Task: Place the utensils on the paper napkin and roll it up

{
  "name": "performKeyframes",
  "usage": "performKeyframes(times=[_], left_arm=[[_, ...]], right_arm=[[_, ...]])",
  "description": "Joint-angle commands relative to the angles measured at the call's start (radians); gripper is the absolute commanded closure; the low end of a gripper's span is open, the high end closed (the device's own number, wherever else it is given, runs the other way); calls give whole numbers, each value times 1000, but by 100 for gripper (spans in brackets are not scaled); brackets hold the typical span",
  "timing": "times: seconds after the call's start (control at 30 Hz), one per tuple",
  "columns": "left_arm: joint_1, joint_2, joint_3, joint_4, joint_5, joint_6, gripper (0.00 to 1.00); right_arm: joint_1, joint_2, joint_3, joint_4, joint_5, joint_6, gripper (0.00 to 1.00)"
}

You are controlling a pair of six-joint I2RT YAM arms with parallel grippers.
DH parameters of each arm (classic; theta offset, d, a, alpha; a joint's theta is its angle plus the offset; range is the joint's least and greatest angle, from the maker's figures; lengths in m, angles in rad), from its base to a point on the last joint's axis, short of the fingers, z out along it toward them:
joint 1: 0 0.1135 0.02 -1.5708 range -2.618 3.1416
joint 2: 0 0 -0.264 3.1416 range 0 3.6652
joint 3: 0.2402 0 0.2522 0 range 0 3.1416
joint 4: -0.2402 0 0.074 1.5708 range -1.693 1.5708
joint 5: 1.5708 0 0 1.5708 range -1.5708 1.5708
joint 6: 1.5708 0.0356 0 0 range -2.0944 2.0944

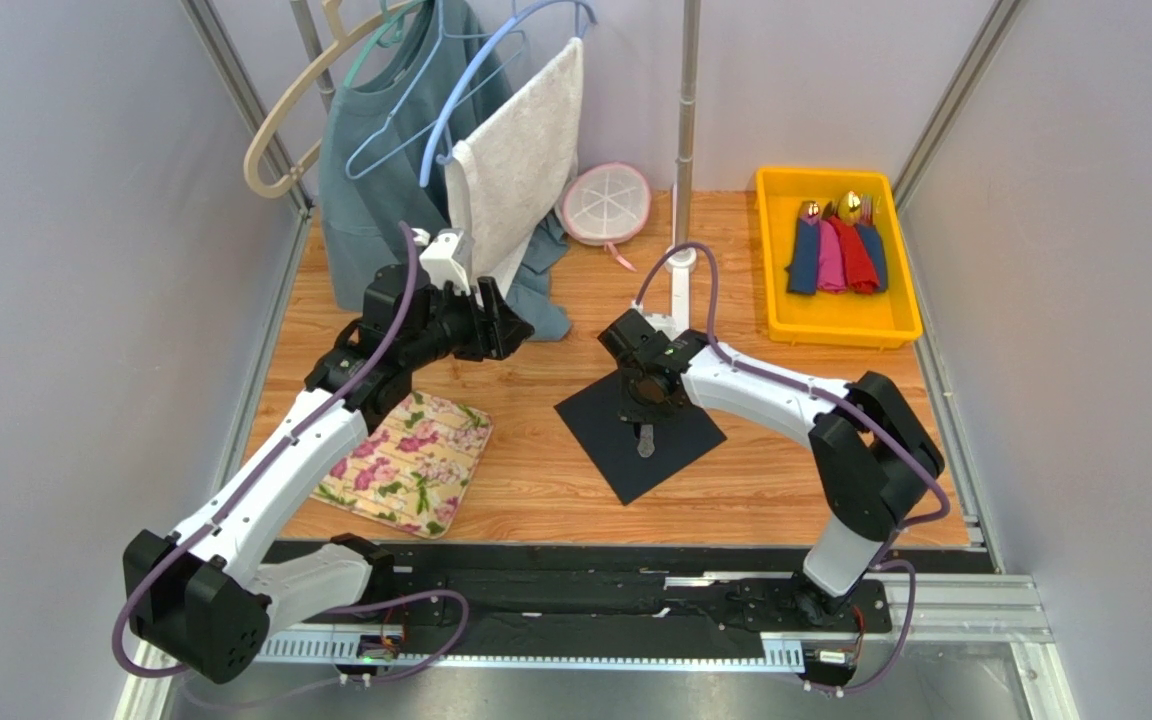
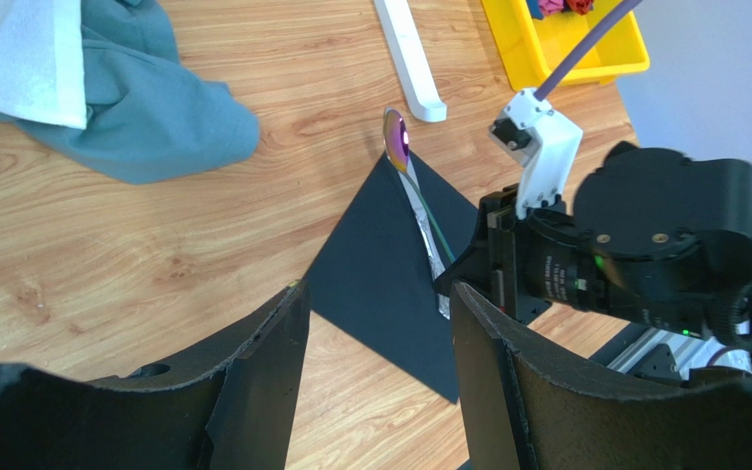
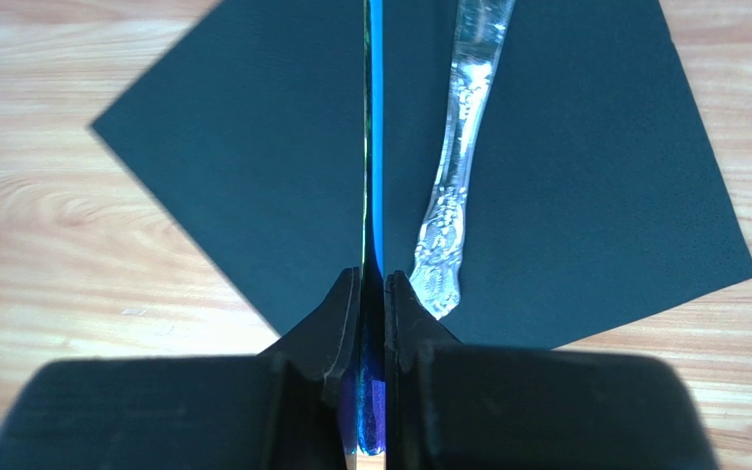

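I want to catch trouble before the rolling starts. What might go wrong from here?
1. The right hand pinches the rainbow-coloured spoon on edge, close beside the silver utensil; once released, it may tip onto the silver utensil or skid.
2. The spoon's bowl overhangs a corner of the black napkin, so rolling may leave it sticking out.

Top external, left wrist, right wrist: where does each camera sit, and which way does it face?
Top external: above and behind the robot, facing down on the table; left arm and right arm show.
Left wrist: on the left arm, facing across to the spoon, napkin and right arm; own open jaws below.
Right wrist: above the napkin, facing down; own jaws shut on the spoon's slim handle.
Shared: both wrist views show the silver utensil's handle on the napkin.
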Motion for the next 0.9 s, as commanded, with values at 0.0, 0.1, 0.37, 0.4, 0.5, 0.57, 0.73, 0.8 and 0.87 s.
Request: performKeyframes(times=[0.0,0.1,0.37,0.4,0.5,0.57,0.73,0.8,0.87], left_arm=[[7,0,-6,43,19,13,37],[9,-1,-7,46,20,14,37],[18,-20,-1,30,14,22,37],[19,-23,-1,28,17,25,37],[21,-27,-7,25,20,20,36],[21,-27,-10,26,25,11,36],[24,-21,-9,29,34,11,36],[24,-15,-9,29,42,10,36],[26,-14,-10,32,45,2,36]], right_arm=[[-1,29,57,-10,47,44,94],[-1,58,77,-22,48,44,94],[-1,90,100,-57,57,70,94],[-1,89,100,-59,61,73,93],[-1,95,100,-65,67,80,93],[-2,101,100,-70,80,83,93],[-1,139,130,-85,107,83,93],[-2,145,141,-91,116,79,93],[-2,156,158,-105,113,79,90]])
